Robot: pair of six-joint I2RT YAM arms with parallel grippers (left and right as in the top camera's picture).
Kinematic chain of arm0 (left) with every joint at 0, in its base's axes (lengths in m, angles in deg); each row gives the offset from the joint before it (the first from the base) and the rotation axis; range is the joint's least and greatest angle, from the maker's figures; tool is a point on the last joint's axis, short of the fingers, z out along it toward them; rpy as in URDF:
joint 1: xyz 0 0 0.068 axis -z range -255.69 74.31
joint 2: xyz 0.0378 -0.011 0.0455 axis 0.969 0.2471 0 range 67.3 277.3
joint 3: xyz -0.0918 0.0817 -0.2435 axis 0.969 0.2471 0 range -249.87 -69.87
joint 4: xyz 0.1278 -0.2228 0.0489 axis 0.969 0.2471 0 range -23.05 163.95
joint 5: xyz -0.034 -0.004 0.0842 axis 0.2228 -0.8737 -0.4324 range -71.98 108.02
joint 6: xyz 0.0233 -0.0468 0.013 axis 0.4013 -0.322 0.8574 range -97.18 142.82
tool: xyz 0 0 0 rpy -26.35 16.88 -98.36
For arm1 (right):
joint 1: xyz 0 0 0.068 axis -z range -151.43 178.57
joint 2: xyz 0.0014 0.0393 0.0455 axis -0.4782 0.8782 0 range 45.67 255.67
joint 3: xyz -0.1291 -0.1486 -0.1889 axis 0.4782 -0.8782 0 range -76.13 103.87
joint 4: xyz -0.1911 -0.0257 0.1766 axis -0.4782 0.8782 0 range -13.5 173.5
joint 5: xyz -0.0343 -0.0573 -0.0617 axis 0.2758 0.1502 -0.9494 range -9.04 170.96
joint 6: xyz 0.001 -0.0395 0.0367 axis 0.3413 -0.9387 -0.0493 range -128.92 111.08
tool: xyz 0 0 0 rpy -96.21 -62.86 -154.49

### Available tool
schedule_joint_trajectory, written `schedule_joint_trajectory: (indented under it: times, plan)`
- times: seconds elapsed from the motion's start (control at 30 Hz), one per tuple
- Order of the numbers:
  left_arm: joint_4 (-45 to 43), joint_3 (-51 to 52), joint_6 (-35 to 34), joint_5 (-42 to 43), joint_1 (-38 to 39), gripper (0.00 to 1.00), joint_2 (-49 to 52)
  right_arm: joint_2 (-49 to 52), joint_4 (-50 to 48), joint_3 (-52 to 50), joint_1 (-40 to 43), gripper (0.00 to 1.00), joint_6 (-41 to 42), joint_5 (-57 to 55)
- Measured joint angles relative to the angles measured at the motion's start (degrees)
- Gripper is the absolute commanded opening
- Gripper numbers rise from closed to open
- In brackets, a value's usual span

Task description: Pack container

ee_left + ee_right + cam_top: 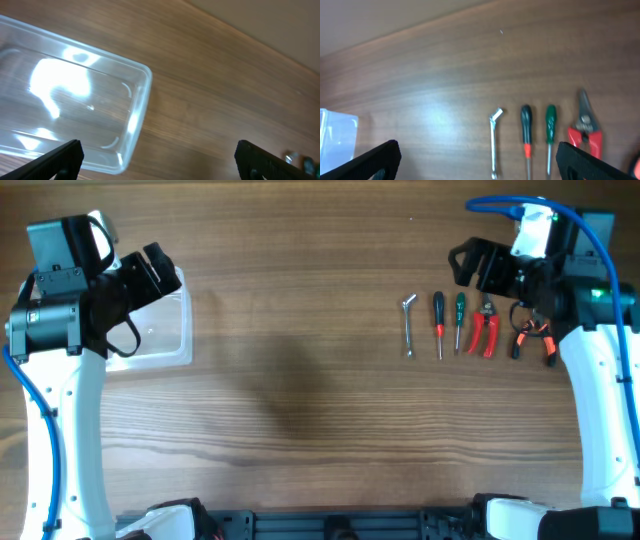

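Overhead: container [165,330] on the left part of the bench [300,400], clear and rectangular, its left side hidden beneath the left arm. Nothing visible inside it. Left gripper [160,268] above its far edge, touching nothing. Well apart, on the right part of the bench, a row of hand tools lying side by side: bent metal key [409,323], black-handled screwdriver [438,323], green-handled screwdriver [459,320], red shears [486,330], then orange-handled pliers [530,338] partly covered by the right arm. Right gripper [465,265] above the bench just beyond the far end of that row, clear of every tool.

Left wrist: left gripper [160,165] released, one dark finger [55,162] at each lower corner, spread wide with nothing between. Container [75,100] below and to the left, rounded corner and rim catching bright glare, wood grain showing through its floor. Blurred tool tips at the lower right edge, too small to tell which.

Right wrist: right gripper [477,162] likewise released, fingers [370,165] wide apart and holding nothing. Between them, farther off, the bent metal key [493,142], black-handled screwdriver [526,135] and green-handled screwdriver [550,132]; red shears [585,132] just to the right. A corner of the container [337,135] at the far left edge.
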Motion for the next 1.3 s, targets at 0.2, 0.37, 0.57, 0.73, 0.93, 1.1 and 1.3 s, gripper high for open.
schedule_joint_trajectory:
  times: [0.2, 0.37, 0.57, 0.73, 0.93, 1.1, 1.3]
  plan:
    - [0.3, -0.2, 0.0, -1.6, 0.0, 0.99, 0.4, 0.0, 7.3, 0.1, 4.6, 1.00, 0.0, -2.6]
    - [2.2, -1.1, 2.5, -4.7, 0.0, 0.95, 5.7, 0.0, 8.1, 0.1, 6.2, 1.00, -0.2, -5.0]
    - [4.3, -1.1, 10.0, -8.2, 2.8, 0.97, 19.5, 0.0, 8.1, 0.1, 6.2, 1.00, -0.2, -5.9]
    - [2.6, -1.1, 12.1, -9.0, 5.0, 0.93, 28.2, 0.0, 8.2, 0.1, 6.2, 1.00, -0.2, -6.1]
    - [0.7, -1.1, 12.2, -8.7, 5.4, 0.89, 32.7, 0.0, 9.0, 0.1, 6.2, 1.00, -0.2, -6.1]
    - [-1.6, -1.1, 12.2, -6.6, 5.3, 0.86, 34.0, 0.0, 9.0, 0.1, 6.2, 1.00, -0.2, -6.1]
    - [-4.5, -1.1, 12.2, -5.9, 5.3, 0.78, 36.4, 0.0, 9.0, 0.1, 6.2, 1.00, -0.2, -6.3]
